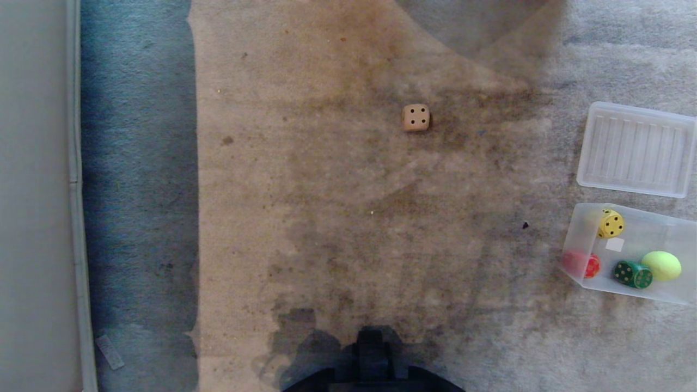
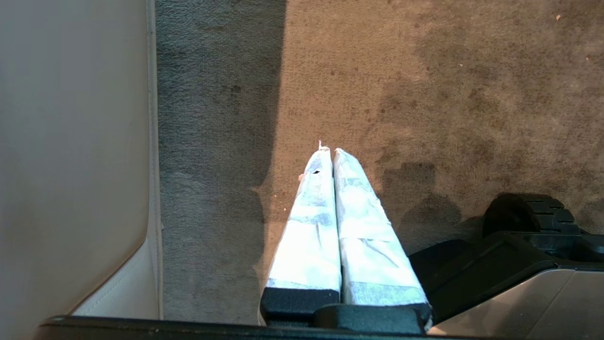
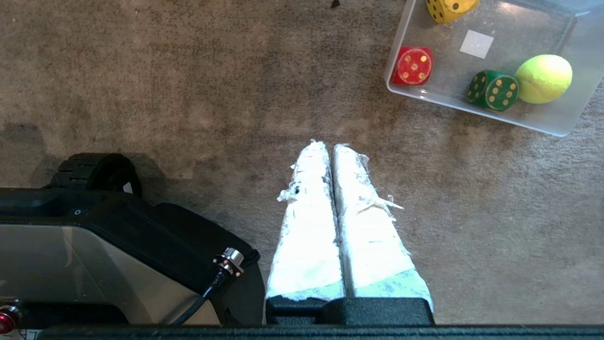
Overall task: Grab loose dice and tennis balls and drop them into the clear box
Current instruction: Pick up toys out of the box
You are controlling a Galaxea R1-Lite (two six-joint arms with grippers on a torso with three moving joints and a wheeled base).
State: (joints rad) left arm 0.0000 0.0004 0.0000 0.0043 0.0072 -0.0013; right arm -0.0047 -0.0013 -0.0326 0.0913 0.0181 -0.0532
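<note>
A tan die (image 1: pixel 416 117) with four pips up lies alone on the carpet ahead of me. At the right edge sits the clear box (image 1: pixel 578 239) (image 3: pixel 398 52), and inside it are a yellow die (image 1: pixel 610 223) (image 3: pixel 448 7) and a tennis ball (image 1: pixel 661 265) (image 3: pixel 543 78). My left gripper (image 2: pixel 329 150) hangs shut and empty over bare carpet beside my base. My right gripper (image 3: pixel 325 145) is shut too, holding nothing, a short way from the box's near corner. Neither arm shows in the head view.
A red die (image 1: pixel 589 265) (image 3: pixel 412 65) and a green die (image 1: pixel 634 274) (image 3: pixel 493 90) also lie in the box. Beyond it rests a flat ribbed lid (image 1: pixel 636 149). A pale piece of upholstered furniture runs along the left. My black base (image 1: pixel 373 359) fills the bottom centre.
</note>
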